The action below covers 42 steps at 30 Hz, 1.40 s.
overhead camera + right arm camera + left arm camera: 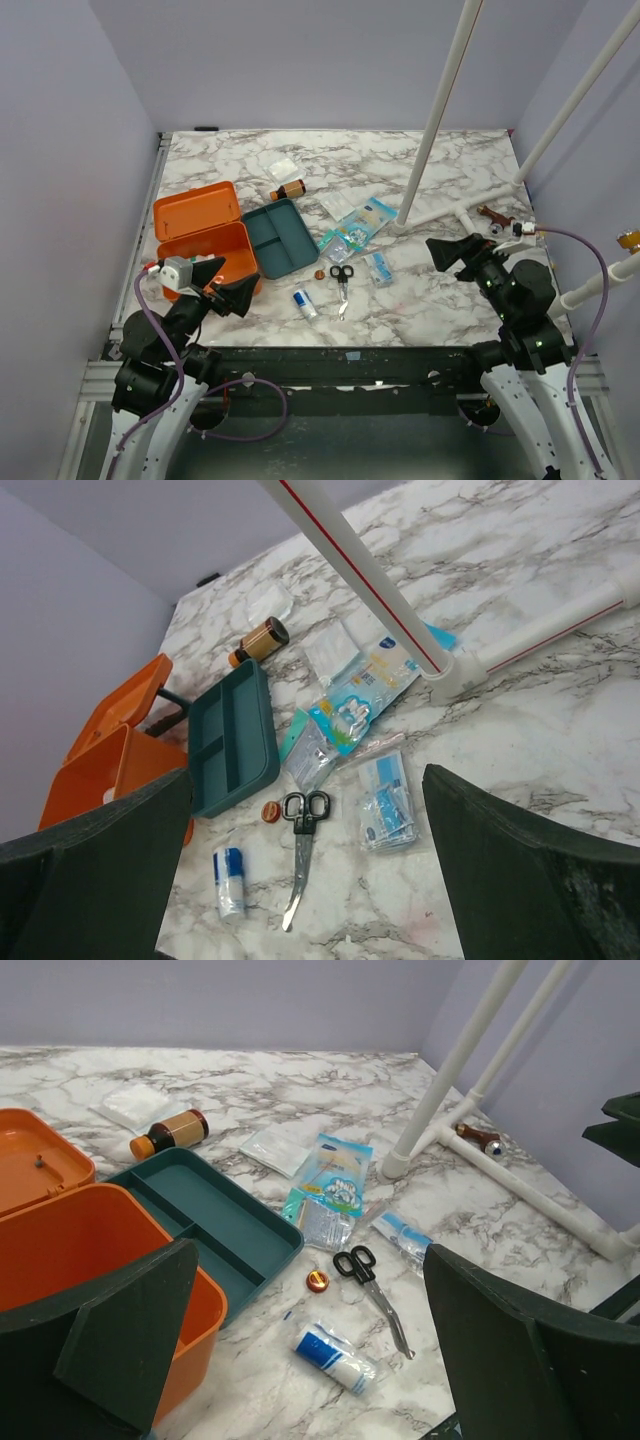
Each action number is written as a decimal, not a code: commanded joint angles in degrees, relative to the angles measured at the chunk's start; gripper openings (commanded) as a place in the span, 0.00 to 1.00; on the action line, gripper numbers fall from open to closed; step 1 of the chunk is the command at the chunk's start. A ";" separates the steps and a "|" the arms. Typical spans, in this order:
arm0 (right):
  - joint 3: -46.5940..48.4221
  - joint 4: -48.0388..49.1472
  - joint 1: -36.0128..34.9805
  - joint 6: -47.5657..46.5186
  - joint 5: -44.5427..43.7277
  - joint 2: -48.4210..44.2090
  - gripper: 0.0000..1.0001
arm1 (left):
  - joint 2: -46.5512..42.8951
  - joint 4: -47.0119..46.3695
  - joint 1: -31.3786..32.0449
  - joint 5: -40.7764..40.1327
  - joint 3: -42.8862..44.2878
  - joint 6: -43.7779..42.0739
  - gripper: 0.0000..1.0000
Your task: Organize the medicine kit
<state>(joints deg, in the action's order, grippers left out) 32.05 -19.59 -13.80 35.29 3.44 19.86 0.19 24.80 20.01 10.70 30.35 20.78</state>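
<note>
Left gripper (228, 287) is being held wide open and empty by the near corner of the open orange medicine kit (200, 232), the right gripper (455, 252) likewise well to the kit's right, so packing is seemingly only being begun, with the scissors (341, 280) right of the kit being judged a likely first pick.

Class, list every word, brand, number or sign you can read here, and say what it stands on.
None can be read in any view.
Flat blue-and-white printed packet: print too small.
Small white roll with blue wrapper: markings blurred.
Brown glass bottle with tan label: label blurred.
Clear plastic packet with blue print: too small.
</note>
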 commanded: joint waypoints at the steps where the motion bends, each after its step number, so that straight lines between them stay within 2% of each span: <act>1: 1.96 -1.03 0.21 -3.23 4.10 2.09 1.00 | -6.47 0.71 0.20 3.53 1.95 -1.06 0.98; 9: 4.47 -0.59 0.18 -4.10 11.12 15.36 0.93 | -2.03 1.25 0.20 5.34 2.43 -1.00 0.98; 16: 7.99 -0.16 -1.65 -4.61 12.21 23.57 0.89 | 1.84 2.18 0.13 5.66 2.84 -1.12 0.99; 26: 11.60 1.06 -23.61 -2.03 -6.53 34.37 0.89 | 6.54 3.89 0.12 4.72 3.52 -1.16 0.98; 32: 15.79 1.53 -35.48 -1.20 -15.11 44.21 0.87 | 7.54 4.38 0.07 3.64 3.52 -0.87 0.99; 42: 24.06 1.88 -49.61 -1.08 -22.77 60.51 0.80 | 7.38 5.68 0.03 -0.86 3.78 -0.25 0.99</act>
<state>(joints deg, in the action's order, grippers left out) 52.90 -18.85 -60.05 33.69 -14.04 75.90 7.57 29.56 20.01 13.52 32.38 20.56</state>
